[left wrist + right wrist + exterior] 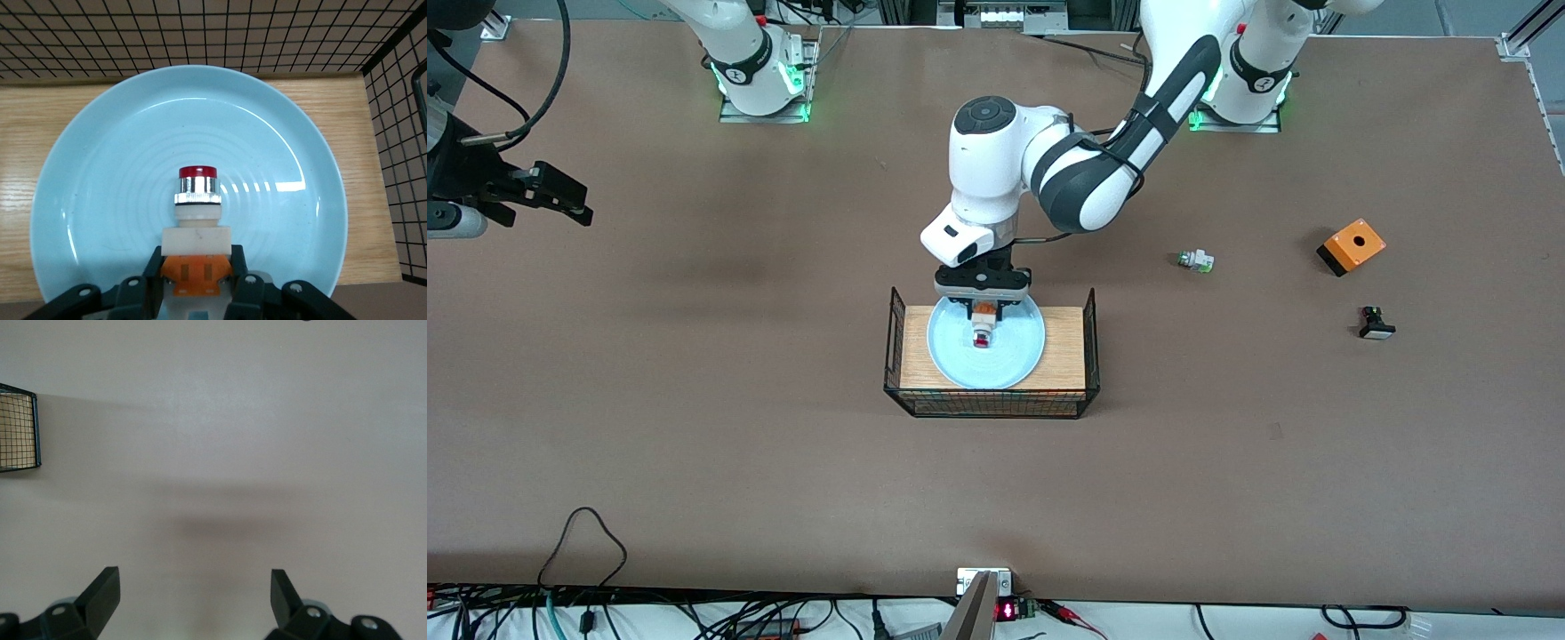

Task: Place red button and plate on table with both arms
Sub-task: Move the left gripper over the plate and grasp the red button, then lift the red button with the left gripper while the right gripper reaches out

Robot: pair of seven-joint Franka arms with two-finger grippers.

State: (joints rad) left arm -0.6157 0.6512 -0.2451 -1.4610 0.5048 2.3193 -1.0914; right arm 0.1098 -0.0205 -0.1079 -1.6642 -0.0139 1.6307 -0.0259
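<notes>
The pale blue plate [1018, 356] lies on the wood top of the wire rack in the middle of the table [694, 444]. My left gripper [984, 311] is over the plate, shut on the red button [983, 332]. In the left wrist view the fingers [155, 273] clamp the orange block of the red button [197, 193], red cap pointing away, over the plate's [93, 187] middle. I cannot tell whether it touches the plate. My right gripper [580, 210] is open and empty, over bare table at the right arm's end; the right wrist view [195, 587] shows only table between its fingers.
The black wire rack [1090, 342] has raised mesh ends beside the plate; its corner shows in the right wrist view [20, 430]. Toward the left arm's end lie a white piece with green tip [1197, 260], an orange box [1352, 246] and a small black-and-white part [1376, 324].
</notes>
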